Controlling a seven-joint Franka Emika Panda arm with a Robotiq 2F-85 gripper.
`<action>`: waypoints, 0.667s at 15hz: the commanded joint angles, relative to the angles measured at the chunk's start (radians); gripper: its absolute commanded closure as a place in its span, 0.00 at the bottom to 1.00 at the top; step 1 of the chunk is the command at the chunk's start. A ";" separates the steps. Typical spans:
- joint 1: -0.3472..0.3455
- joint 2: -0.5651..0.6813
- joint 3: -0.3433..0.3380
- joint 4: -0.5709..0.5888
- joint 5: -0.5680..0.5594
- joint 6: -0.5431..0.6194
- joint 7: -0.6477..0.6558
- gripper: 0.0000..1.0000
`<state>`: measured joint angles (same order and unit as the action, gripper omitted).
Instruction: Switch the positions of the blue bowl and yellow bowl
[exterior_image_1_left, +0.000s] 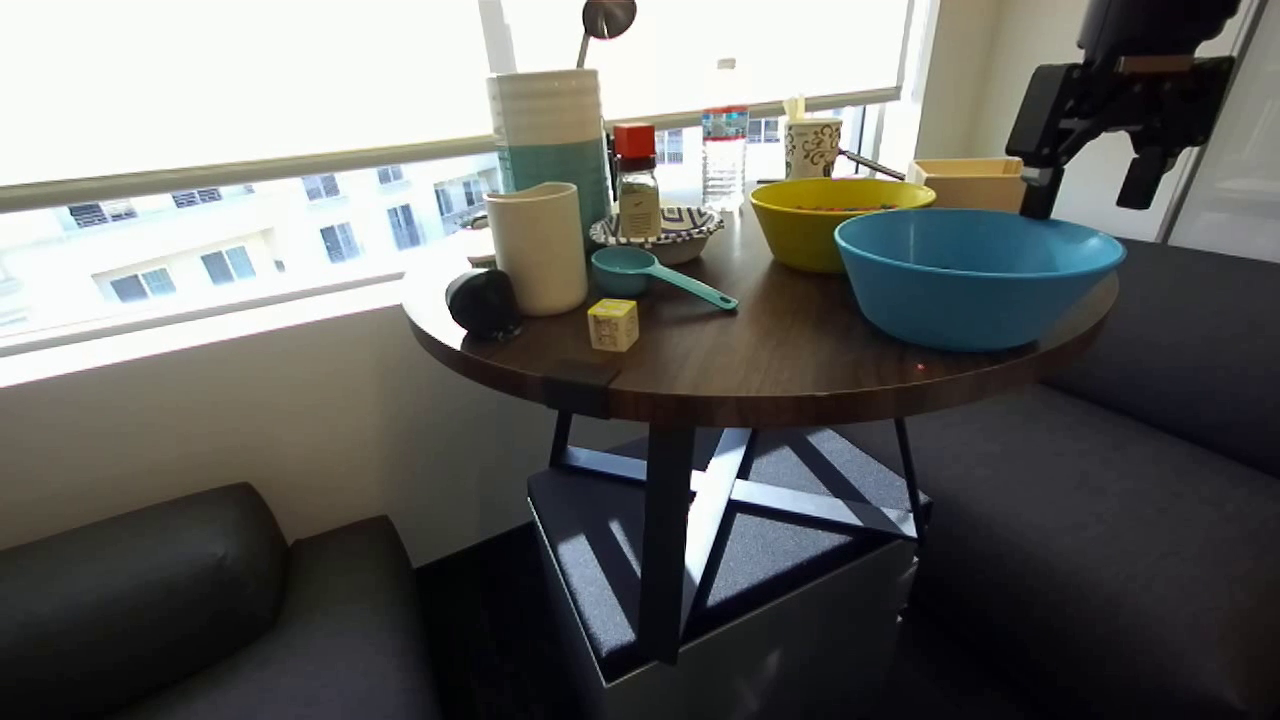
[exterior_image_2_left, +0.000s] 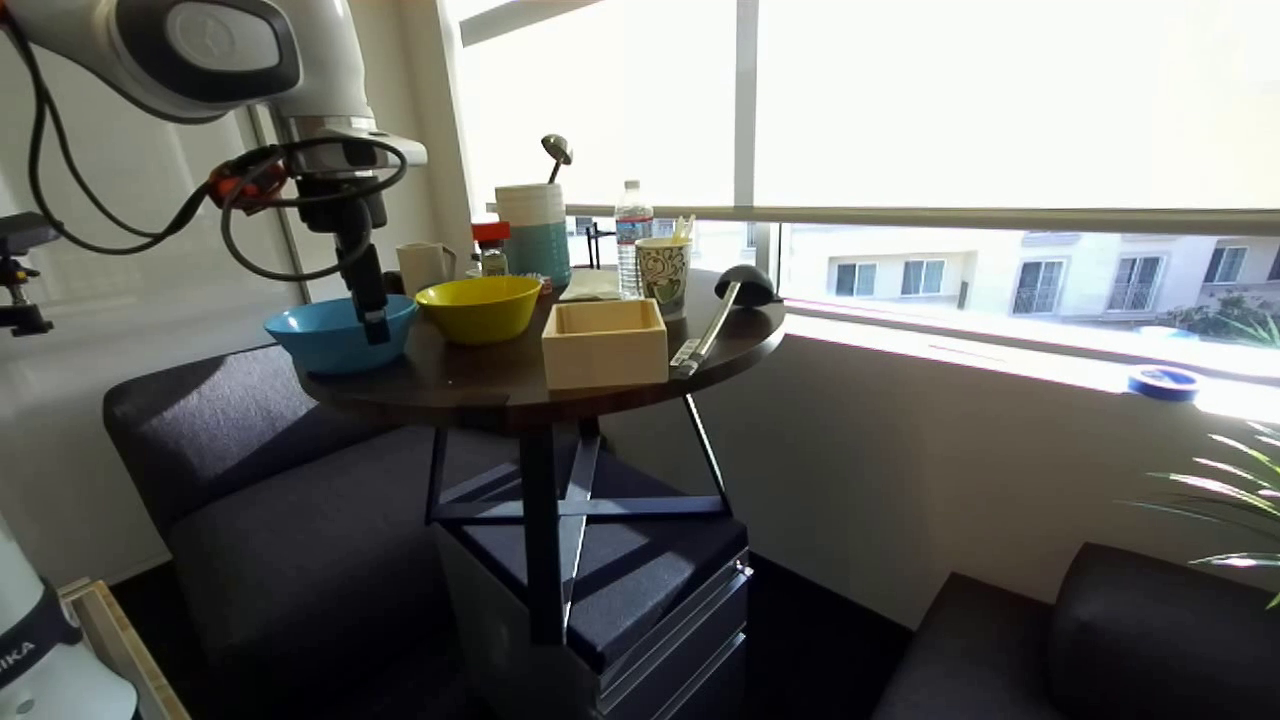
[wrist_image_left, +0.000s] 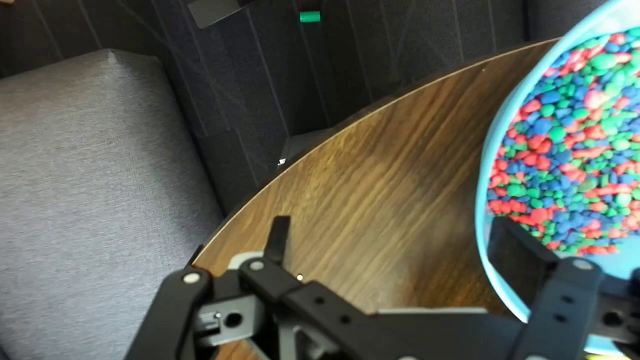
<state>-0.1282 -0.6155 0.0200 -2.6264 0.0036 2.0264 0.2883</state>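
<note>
The blue bowl (exterior_image_1_left: 980, 290) stands near the table's edge, also in an exterior view (exterior_image_2_left: 315, 345). In the wrist view, the blue bowl (wrist_image_left: 630, 255) at right holds red, green and blue pebbles. The yellow bowl (exterior_image_1_left: 805, 238) stands close beside it, also in an exterior view (exterior_image_2_left: 480, 315), with some coloured contents showing. My gripper (wrist_image_left: 392, 225) is open at the blue bowl's rim. One finger is inside the rim; the other is outside, over bare table. The gripper also shows in both exterior views (exterior_image_1_left: 1095, 190) (exterior_image_2_left: 375, 325). The rim is between the fingers.
A wooden box (exterior_image_2_left: 605, 350), a ladle (exterior_image_2_left: 715, 325) and a patterned cup (exterior_image_2_left: 662, 275) stand beyond the yellow bowl. A bottle (exterior_image_1_left: 725, 150), tall crock (exterior_image_1_left: 555, 140), tan cup (exterior_image_1_left: 540, 250), teal scoop (exterior_image_1_left: 625, 270) and letter cube (exterior_image_1_left: 613, 326) share the round table (exterior_image_1_left: 760, 350).
</note>
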 joint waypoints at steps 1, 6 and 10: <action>0.003 0.062 -0.013 0.026 -0.008 -0.006 -0.035 0.00; -0.013 0.077 -0.016 0.030 -0.022 -0.016 -0.018 0.00; 0.019 0.098 -0.013 0.048 -0.008 -0.010 -0.060 0.00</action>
<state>-0.1260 -0.5482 0.0048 -2.6073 0.0038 2.0264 0.2584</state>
